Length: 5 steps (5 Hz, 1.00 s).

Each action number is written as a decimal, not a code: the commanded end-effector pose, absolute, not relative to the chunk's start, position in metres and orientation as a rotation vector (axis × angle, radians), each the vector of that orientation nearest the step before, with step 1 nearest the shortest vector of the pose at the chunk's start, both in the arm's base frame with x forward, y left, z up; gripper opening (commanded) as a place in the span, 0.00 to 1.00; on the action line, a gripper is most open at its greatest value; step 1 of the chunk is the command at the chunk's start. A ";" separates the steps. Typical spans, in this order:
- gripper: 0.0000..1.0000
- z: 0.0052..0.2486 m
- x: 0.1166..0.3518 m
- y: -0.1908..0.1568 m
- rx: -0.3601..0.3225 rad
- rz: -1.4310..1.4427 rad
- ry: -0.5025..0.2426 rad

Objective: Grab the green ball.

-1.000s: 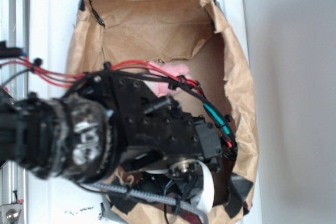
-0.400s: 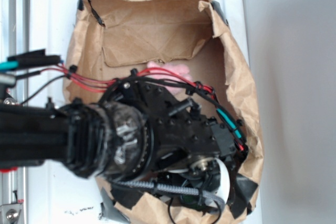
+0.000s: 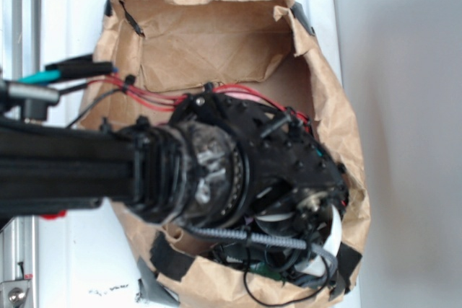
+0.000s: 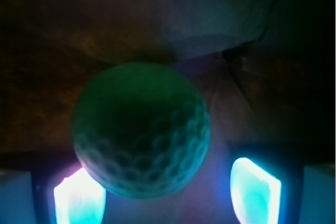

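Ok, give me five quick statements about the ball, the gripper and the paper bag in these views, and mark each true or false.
1. The green ball fills the middle of the wrist view. True.
2. The ball's surface is smooth and glossy. False: it is covered in dimples.
3. The gripper is clamped tight on the ball. False: the lit finger pads stand apart, the right one clear of the ball.
4. In the exterior view the arm reaches down into the brown paper bag. True.
5. The bag stands on a dark wooden surface. False: the surface under it is white.
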<state>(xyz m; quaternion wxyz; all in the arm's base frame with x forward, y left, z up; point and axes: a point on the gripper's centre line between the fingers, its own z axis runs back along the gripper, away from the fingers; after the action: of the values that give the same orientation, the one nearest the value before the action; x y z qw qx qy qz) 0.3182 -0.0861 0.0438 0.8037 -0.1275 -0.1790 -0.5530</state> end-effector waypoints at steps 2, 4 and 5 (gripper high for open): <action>1.00 0.077 0.321 -0.078 -0.276 -1.283 -0.488; 1.00 0.079 0.312 -0.073 -0.290 -1.315 -0.502; 1.00 0.075 0.308 -0.079 -0.283 -1.318 -0.521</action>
<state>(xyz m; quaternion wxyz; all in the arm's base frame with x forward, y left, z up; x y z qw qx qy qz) 0.3018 -0.0796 0.0493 0.7630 -0.1642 -0.2033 -0.5912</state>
